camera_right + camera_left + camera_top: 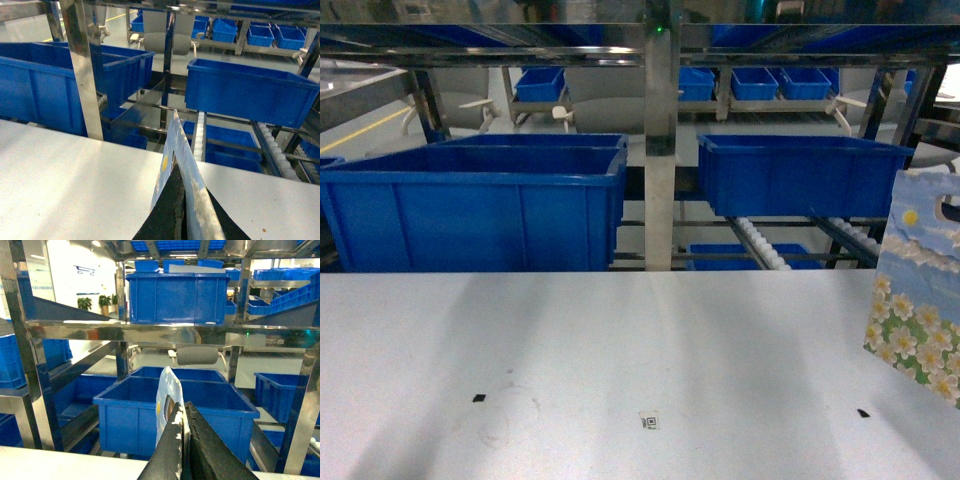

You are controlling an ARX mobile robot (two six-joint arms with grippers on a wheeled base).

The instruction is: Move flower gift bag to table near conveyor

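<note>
**Head view.** The table (pixel 620 350) fills the lower half, its far edge running straight across. Beyond that edge stands the conveyor (pixel 660 150), whose steel upright rises at the middle. A large blue bin (pixel 480 205) is seen left of the upright and a second bin (pixel 800 175) to the right, with white rollers (pixel 760 245) showing below it. The flower gift bag (pixel 918 285) is found at the right border, partly cut off by the frame. It is upright and slightly tilted, its broad face turned to the camera and its long axis vertical. Whether its bottom touches the table cannot be told. The tabletop left of it lies open, marked only by small black marks and a code sticker (pixel 649 421). Neither pincer is seen here.

**Left wrist view.** The left gripper (pixel 183 412) is pressed together on a thin bag (pixel 165 390), seen edge-on and upright with an oval handle hole. Whether it is the same bag cannot be told. A blue bin and steel rails stand close ahead.

**Right wrist view.** The right gripper (pixel 181 176) is clamped on the flower gift bag's top, which is seen edge-on above the table near its far edge. Rollers and bins lie just beyond, and a steel upright stands to the left.
</note>
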